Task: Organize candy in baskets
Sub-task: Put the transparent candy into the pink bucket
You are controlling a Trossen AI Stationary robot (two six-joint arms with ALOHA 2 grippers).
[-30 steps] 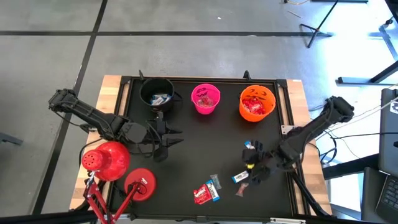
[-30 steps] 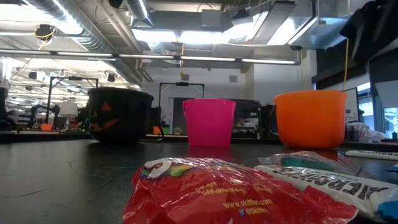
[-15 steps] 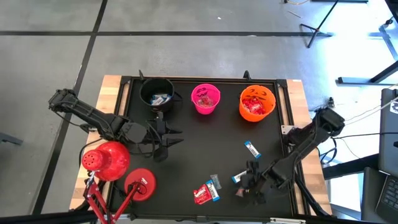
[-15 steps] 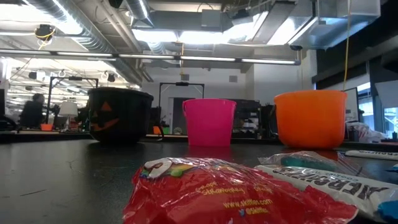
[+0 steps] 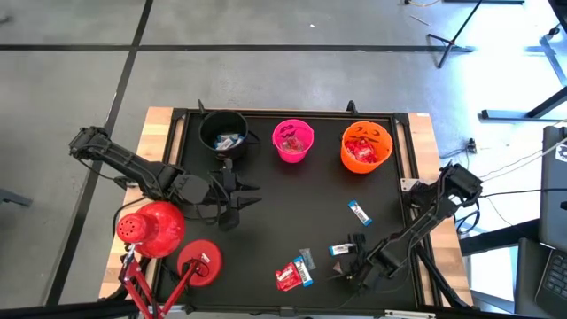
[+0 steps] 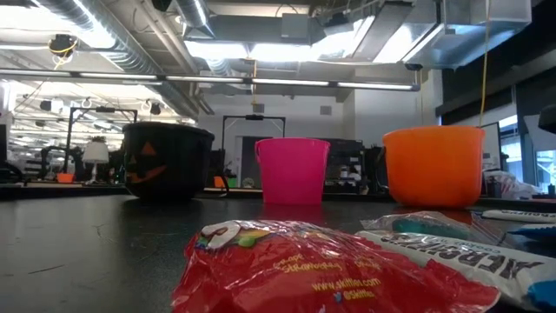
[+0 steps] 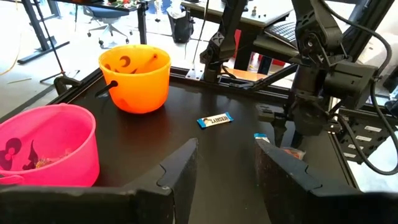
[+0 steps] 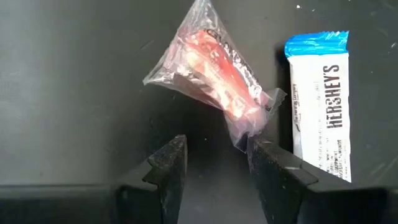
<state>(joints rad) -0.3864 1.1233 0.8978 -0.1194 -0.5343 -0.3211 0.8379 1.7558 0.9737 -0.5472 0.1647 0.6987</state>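
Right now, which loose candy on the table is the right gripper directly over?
The clear-wrapped red candy, lying between the right gripper's open fingers. The blue-and-white Hershey's bar lies just beside it, outside the fingers.

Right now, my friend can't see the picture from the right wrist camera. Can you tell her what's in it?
The right gripper hangs open just above a clear-wrapped red candy lying on the black table. A blue-and-white Hershey's bar lies flat right beside the candy.
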